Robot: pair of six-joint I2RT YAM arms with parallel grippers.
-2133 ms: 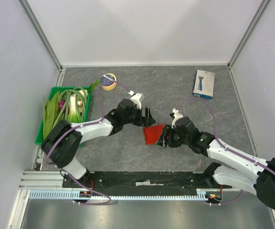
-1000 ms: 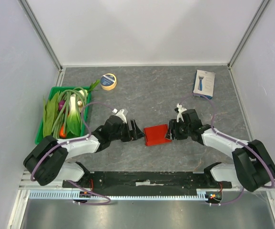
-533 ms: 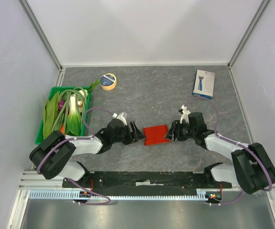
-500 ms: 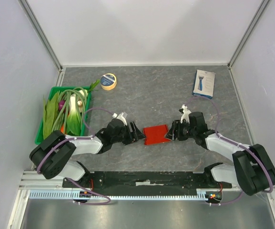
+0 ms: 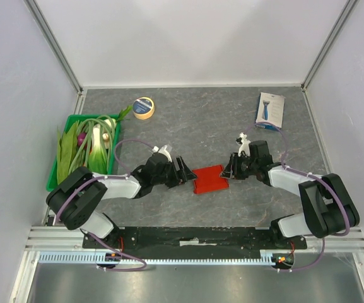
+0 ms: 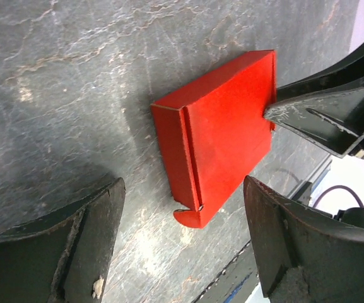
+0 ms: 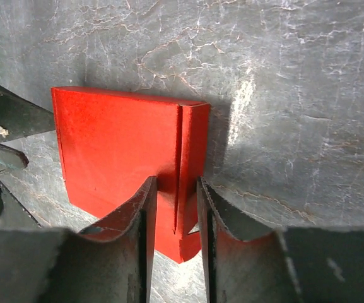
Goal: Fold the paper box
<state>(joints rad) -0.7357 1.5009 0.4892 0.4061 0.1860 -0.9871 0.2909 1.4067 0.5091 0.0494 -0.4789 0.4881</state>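
- The box (image 5: pixel 210 179) lies flat on the table (image 5: pixel 200 120), a little near of centre, between the two grippers.
- Done, as far as I can judge: it no longer looks like an open blank. It reads as a shallow closed shape with a broad red face up, low walls along the edges, and a narrow strip with a seam along one side.
- Left, by my reading: a small rounded tab pokes out at one corner, seemingly not tucked in. The seamed strip may also need pressing down, though the pictures do not settle whether it is locked.
- Left gripper (image 5: pixel 185 172): its jaws are spread wide just left of the box, and its wrist view shows the box lying apart from both fingers — it holds nothing.
- Right gripper (image 5: pixel 232 169): at the box's right end, with its jaws drawn narrow and the seamed strip showing in the gap between them. I cannot tell whether they actually pinch the card.
- Long axis: it runs left to right, nearly in line with the two grippers, slightly skewed so the right end sits a touch farther away. The short ends face the grippers and the broad face points up.
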